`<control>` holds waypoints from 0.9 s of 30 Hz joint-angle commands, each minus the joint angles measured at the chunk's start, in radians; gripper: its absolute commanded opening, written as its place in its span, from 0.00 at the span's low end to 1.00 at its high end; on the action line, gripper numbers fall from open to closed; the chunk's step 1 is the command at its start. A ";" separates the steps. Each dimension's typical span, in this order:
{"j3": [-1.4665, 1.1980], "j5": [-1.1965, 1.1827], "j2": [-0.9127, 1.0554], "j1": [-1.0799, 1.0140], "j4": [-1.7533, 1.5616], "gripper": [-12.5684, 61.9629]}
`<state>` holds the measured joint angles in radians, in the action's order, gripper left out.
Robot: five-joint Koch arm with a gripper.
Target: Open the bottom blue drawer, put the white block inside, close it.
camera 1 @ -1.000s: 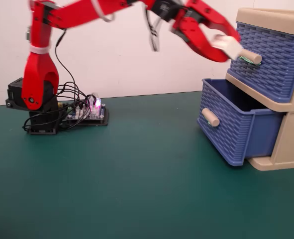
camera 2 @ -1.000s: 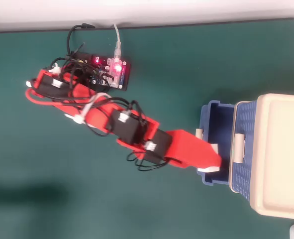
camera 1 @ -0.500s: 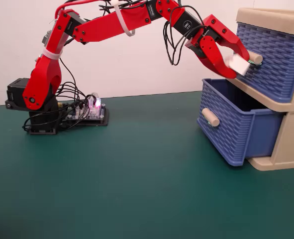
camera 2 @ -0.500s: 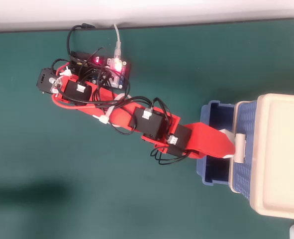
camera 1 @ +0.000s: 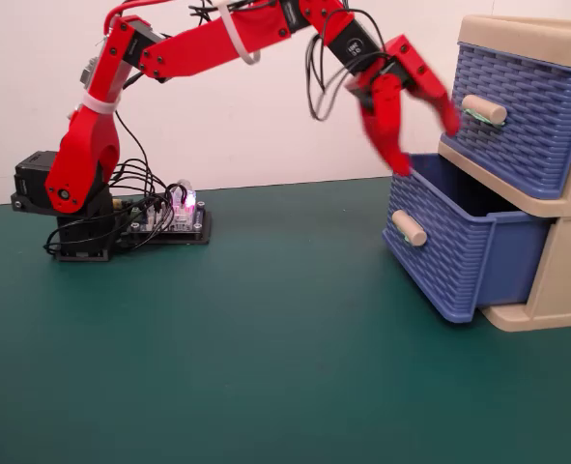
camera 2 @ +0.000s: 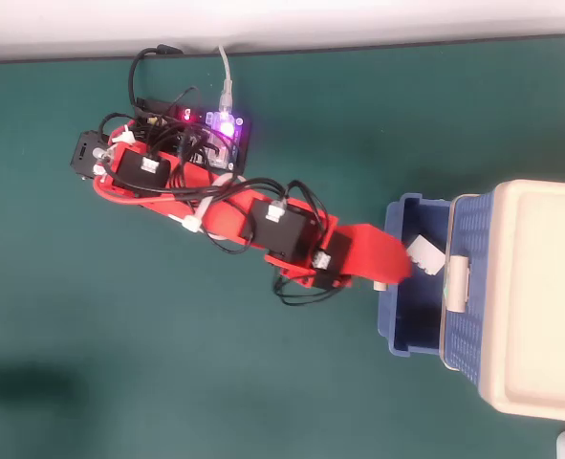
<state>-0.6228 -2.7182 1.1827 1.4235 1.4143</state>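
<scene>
The white block (camera 2: pixel 424 254), a small white brick with studs along one edge, lies tilted inside the bottom blue drawer (camera 1: pixel 456 240), in the drawer's open front part, in plain view beside the edge of the upper drawer (camera 1: pixel 528 108) in the overhead view. The bottom blue drawer stands pulled out of the beige cabinet (camera 1: pixel 556 280), its plain beige handle (camera 1: pixel 408 228) facing the arm. Half a second earlier the block was pinched in the gripper (camera 1: pixel 423 147) beside the upper handle; now the red jaws are spread and empty above the drawer's front rim. No legible writing or labels are visible.
</scene>
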 commanded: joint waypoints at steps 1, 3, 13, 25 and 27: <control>0.043 0.043 0.071 -0.006 0.170 0.62; 0.044 0.054 0.071 -0.031 0.272 0.62; 0.048 0.057 -0.035 -0.031 0.184 0.62; 0.207 0.055 -0.236 0.008 -0.040 0.62; 0.276 0.057 -0.291 0.018 -0.103 0.62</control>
<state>-0.4111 -2.6615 0.8928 1.4143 1.4159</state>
